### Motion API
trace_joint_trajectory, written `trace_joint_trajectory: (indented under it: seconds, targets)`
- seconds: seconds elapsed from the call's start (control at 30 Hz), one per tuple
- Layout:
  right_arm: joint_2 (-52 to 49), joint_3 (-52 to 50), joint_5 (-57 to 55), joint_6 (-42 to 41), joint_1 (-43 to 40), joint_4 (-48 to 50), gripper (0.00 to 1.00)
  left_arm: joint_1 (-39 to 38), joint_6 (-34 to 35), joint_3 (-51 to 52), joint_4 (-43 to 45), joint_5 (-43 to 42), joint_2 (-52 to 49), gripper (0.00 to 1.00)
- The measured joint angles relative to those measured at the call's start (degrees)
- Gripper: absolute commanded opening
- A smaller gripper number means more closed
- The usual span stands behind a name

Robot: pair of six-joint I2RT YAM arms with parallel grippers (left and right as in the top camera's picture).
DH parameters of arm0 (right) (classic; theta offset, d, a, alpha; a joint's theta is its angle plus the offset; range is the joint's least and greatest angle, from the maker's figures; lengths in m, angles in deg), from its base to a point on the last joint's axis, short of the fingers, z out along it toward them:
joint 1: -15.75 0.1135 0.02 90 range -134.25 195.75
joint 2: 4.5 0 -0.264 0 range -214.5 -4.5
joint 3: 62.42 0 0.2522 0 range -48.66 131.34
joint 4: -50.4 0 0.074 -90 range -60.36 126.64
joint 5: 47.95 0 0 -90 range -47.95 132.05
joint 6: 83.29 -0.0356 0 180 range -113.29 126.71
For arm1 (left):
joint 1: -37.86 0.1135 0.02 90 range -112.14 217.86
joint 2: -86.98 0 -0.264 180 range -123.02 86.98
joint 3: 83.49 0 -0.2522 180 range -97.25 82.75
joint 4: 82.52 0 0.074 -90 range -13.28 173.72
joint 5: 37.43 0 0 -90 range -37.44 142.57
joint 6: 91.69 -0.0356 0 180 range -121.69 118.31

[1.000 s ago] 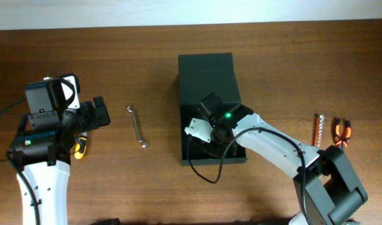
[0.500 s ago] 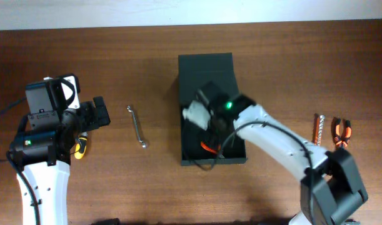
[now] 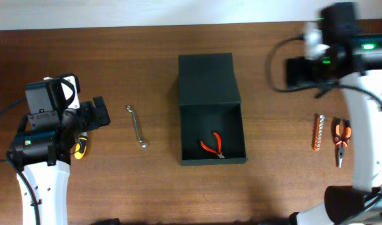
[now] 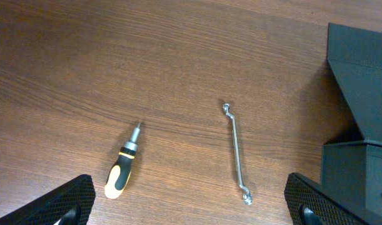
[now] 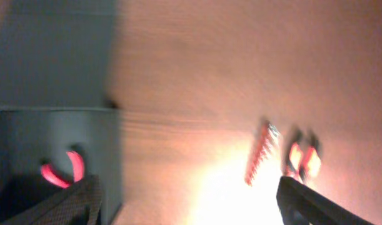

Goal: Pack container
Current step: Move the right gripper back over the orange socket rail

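The container (image 3: 212,161) stands mid-table, a dark green-black box with its flat lid (image 3: 207,76) folded back behind it. Small red-handled pliers (image 3: 213,145) lie inside on the box floor. My right gripper (image 3: 292,72) hangs open and empty at the far right, well clear of the box. Its blurred wrist view shows the container (image 5: 53,94), the red pliers (image 5: 62,170) and its wide-apart gripper (image 5: 191,209). My left gripper (image 3: 98,114) is open at the left, holding nothing (image 4: 191,212). It looks at a silver wrench (image 4: 236,153) and a yellow-black screwdriver (image 4: 123,170).
The wrench (image 3: 137,127) lies between the left arm and the box, and the screwdriver (image 3: 81,147) is beside the left arm. A reddish ridged bit (image 3: 316,132) and orange-handled pliers (image 3: 339,139) lie right of the box, below the right gripper.
My right gripper opened over the box, left the red pliers inside, then swung up and away to the far right. The left arm has not moved.
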Motion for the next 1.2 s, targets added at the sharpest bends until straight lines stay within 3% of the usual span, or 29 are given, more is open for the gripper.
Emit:
trace_joint_trajectory:
  seconds: [0.3,0.7,1.2]
  targets:
    - [-0.11,-12.24,1.7,-1.99,-13.94,3.54,0.95,0.0,0.0,0.0,0.52,0.02,0.0,0.99]
    - [-0.44,-37.53,2.6,-2.01,-15.69,24.06,0.96,0.0,-1.18,-0.02,1.33,0.02,0.0,0.99]
    - [-0.46,-41.4,2.51,-2.01,-18.71,33.94,0.98,0.0,-2.89,-0.02,1.33,-0.04,0.0,0.99]
